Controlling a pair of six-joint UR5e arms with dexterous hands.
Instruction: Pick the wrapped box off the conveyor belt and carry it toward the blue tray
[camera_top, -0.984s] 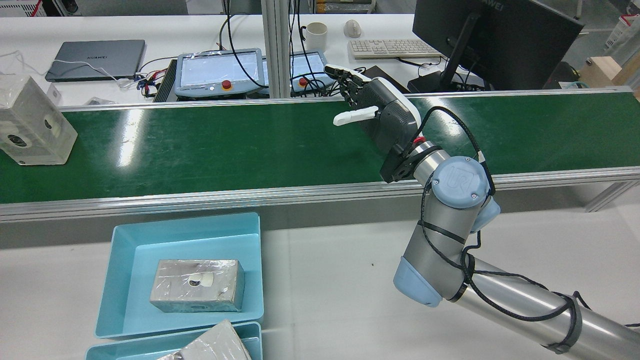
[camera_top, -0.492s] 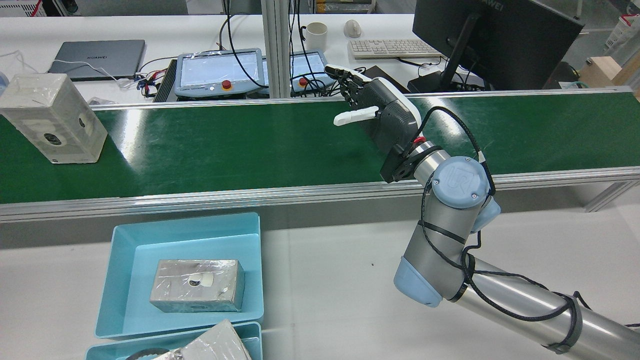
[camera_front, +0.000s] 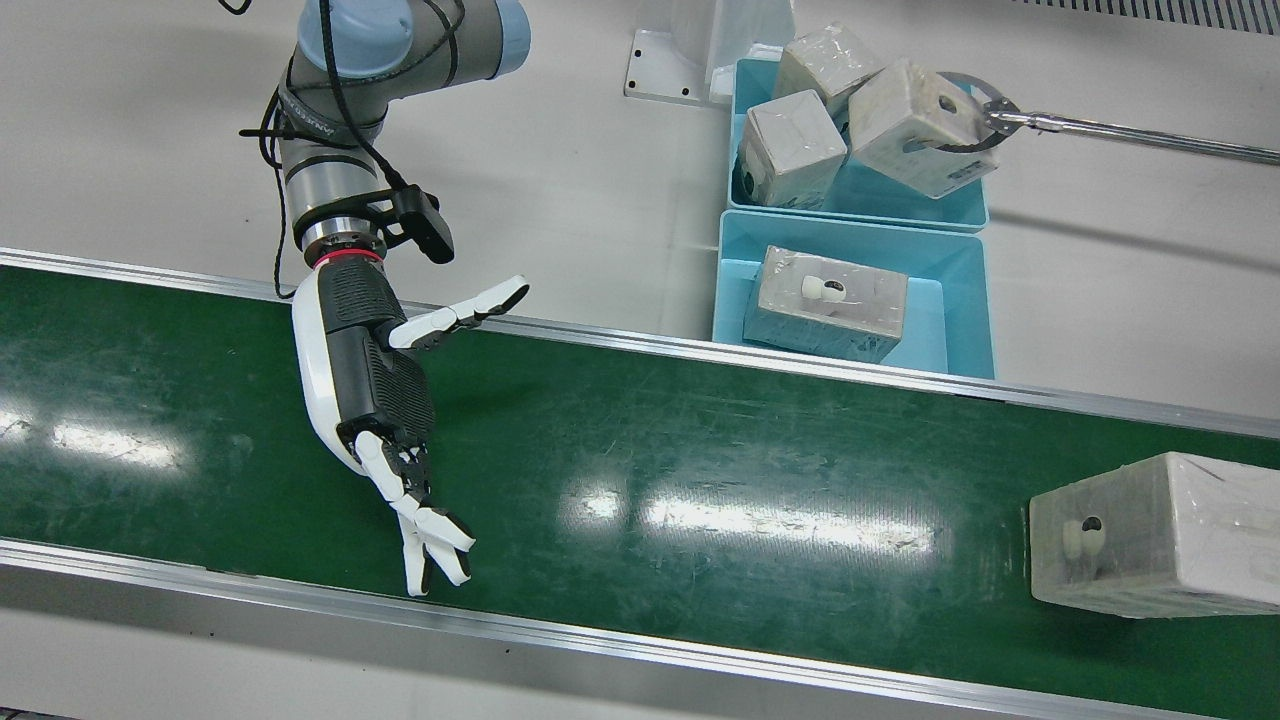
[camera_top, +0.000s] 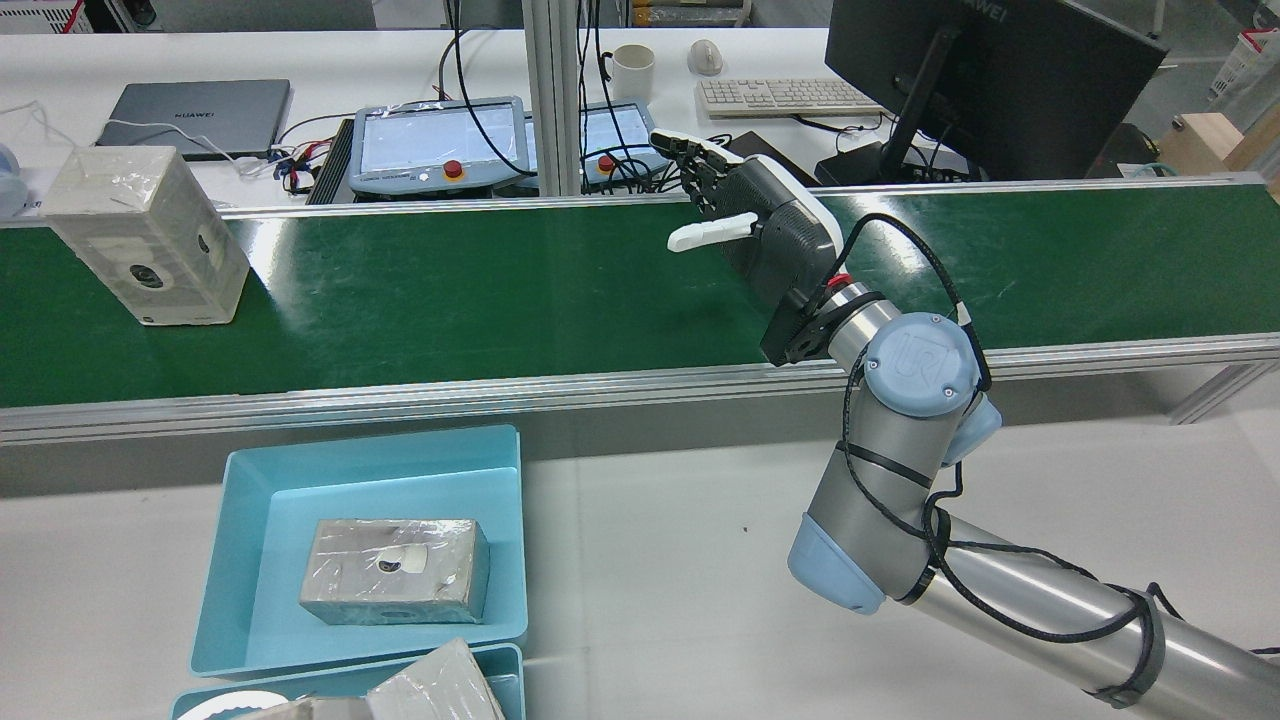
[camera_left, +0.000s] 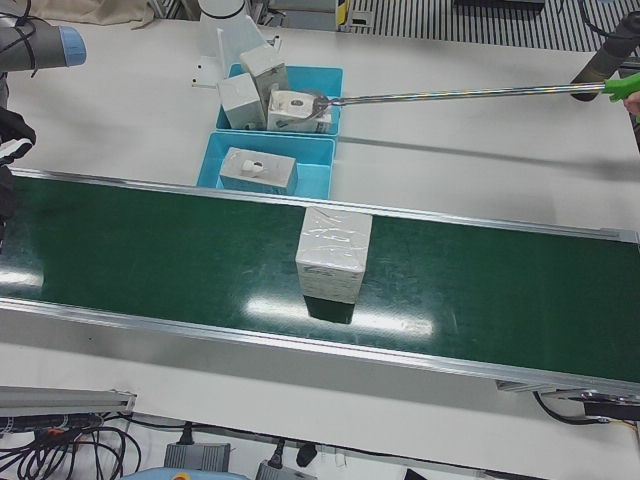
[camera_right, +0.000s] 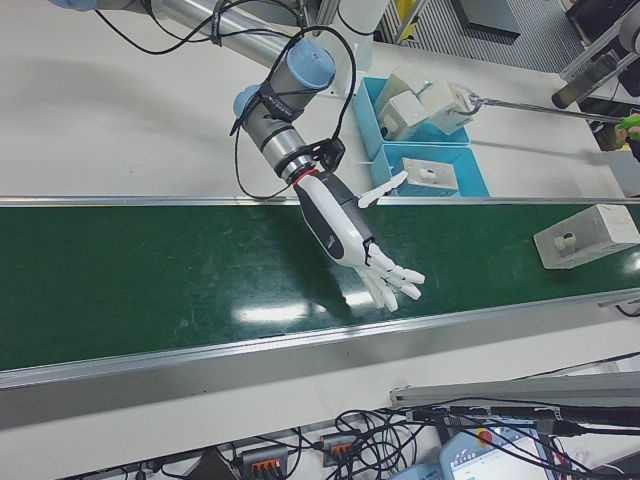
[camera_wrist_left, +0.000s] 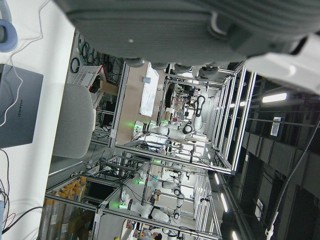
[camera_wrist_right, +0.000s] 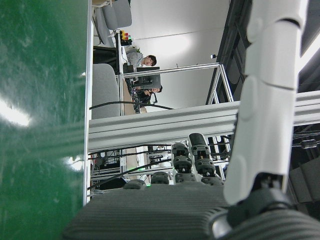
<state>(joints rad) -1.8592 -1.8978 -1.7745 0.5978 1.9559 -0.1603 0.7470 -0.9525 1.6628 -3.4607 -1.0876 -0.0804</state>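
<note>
The wrapped box (camera_top: 150, 235) stands upright on the green conveyor belt (camera_top: 500, 290), well apart from the right robot hand (camera_top: 745, 225), which hangs over the belt with fingers (camera_front: 430, 535) spread and nothing in its grasp. The left robot hand shows as a dark palm with fingers across the top of its own camera view, and it is spread open. The blue tray (camera_top: 260, 560) sits on the white surface (camera_top: 650, 560) just beside the belt's near rail and already holds one wrapped block (camera_top: 395, 570); a second tray (camera_front: 960, 205) next to it carries several more (a long pole with a ring end (camera_front: 985, 110) reaches over that one). Judging by its squared edges and flat faces, the box looks rigid and probably light to moderate in weight, but its clear film wrap shines and is likely slippery. The sensible hold is across the two broad opposite faces, thumb on one and fingers on the other, gripping low enough that the tall box does not tip.
</note>
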